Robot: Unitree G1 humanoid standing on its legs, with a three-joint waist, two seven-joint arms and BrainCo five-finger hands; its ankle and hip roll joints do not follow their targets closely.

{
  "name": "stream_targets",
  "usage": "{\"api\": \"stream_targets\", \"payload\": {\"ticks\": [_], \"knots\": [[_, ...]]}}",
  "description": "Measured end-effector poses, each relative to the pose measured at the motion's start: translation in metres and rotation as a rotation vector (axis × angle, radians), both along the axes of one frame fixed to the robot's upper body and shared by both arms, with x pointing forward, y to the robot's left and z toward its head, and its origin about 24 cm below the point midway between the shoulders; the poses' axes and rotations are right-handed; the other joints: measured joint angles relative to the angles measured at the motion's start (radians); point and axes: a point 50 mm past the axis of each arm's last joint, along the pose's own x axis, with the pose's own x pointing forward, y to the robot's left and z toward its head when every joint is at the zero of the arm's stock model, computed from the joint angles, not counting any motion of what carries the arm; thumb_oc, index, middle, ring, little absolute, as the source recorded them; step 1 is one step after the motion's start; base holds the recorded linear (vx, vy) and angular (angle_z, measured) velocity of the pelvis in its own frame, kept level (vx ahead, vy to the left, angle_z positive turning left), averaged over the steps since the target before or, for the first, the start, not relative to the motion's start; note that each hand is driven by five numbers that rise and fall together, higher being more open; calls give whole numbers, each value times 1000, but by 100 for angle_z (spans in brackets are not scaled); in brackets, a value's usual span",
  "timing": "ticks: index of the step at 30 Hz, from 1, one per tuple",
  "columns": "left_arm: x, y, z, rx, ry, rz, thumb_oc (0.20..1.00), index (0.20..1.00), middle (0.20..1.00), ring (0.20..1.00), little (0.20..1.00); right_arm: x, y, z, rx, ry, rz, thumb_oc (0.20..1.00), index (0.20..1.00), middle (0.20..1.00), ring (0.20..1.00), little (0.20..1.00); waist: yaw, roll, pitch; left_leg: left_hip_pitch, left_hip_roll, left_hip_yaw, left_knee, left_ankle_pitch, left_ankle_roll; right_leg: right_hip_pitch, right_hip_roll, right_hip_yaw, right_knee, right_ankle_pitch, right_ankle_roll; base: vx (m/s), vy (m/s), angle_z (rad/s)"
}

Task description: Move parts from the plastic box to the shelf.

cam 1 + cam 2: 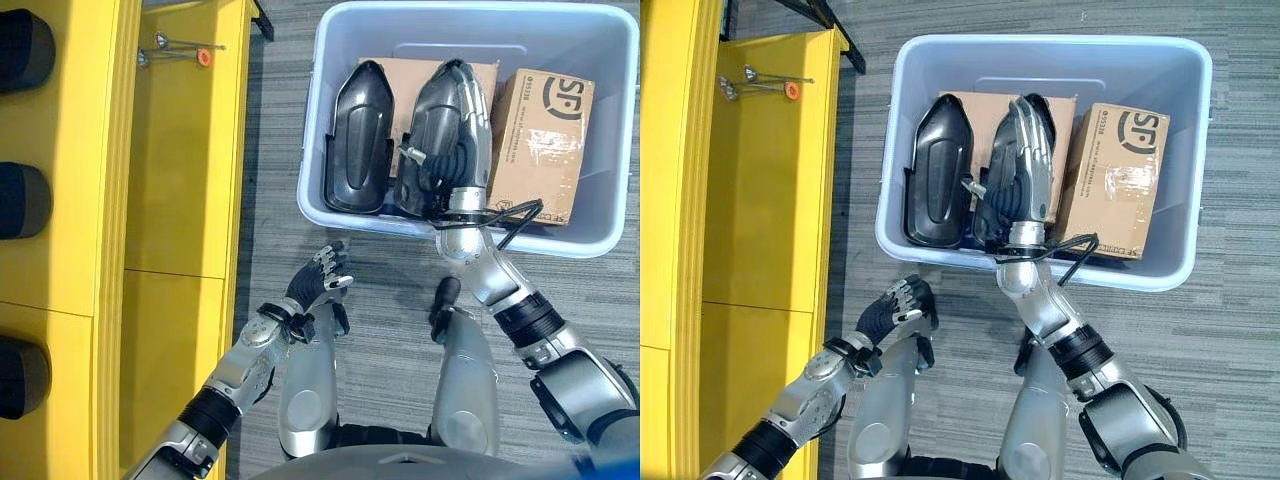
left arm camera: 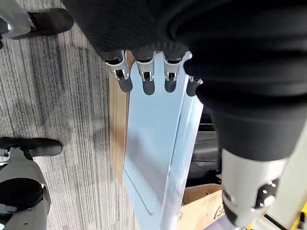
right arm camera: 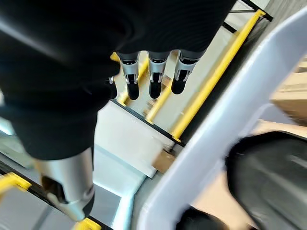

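Here the right robot hand (image 1: 1025,165) reaches over the near rim of the plastic box (image 1: 902,130), fingers straight and flat above the right black part (image 1: 1002,190), not curled round it. A second black part (image 1: 358,140) lies just beside it, cardboard boxes (image 1: 545,140) to the right. Left robot hand (image 1: 318,278) hovers relaxed and unclenched above bare floor (image 1: 275,120) between box and yellow shelf (image 1: 185,150).

Grey striped carpet floor (image 1: 270,150); yellow cabinet top (image 1: 185,150) at left, possibly metal
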Motion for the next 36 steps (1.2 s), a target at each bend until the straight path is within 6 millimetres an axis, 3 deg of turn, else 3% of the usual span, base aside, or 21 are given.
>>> {"api": "stream_targets", "payload": {"ticks": [6,8,10,15,20,24,36], "knots": [[-2,2,-2,3,9,3,1000,1000,1000,1000,1000,16,-33,-39,112,239,-147,1000,1000,1000,1000,1000,24,0,0,-23,2,-6,-2,0,-4,-30,-1,-3,19,-7,-5,2,-43,2],[-1,2,-2,3,8,6,1000,1000,1000,1000,1000,19,-37,-43,111,258,-170,1000,1000,1000,1000,1000,29,0,0,-31,2,-9,-1,9,-4,-38,-2,-4,27,-9,-7,10,-40,4],[-1,3,-2,3,6,11,1000,1000,1000,1000,1000,23,-41,-42,134,269,-188,1000,1000,1000,1000,1000,32,0,0,-35,2,-11,-1,11,-5,-43,-3,-8,33,-13,-10,3,-10,2],[-1,5,-3,18,24,3,1000,1000,1000,1000,1000,37,-50,-17,214,228,-205,1000,1000,1000,1000,1000,52,1,0,-35,-5,-16,3,14,-3,-48,-16,-12,60,-29,-12,16,-4,6],[0,6,-3,29,27,-2,1000,1000,1000,1000,1000,39,-58,-30,272,292,-245,1000,1000,1000,1000,1000,53,4,0,-40,-11,-17,3,13,-3,-56,-23,-10,70,-31,-10,6,3,1],[0,6,-3,30,26,-3,1000,1000,1000,1000,1000,38,-64,-28,317,258,-299,1000,1000,1000,1000,1000,48,5,0,-50,-11,-16,3,15,-2,-69,-23,-9,71,-30,-10,0,0,0],[2,1,-1,32,16,-21,1000,1000,1000,1000,1000,33,-65,-40,350,230,-394,1000,1000,1000,1000,1000,28,5,0,-68,-9,-11,2,18,-1,-91,-20,-3,70,-30,-10,-1,0,0]]}}
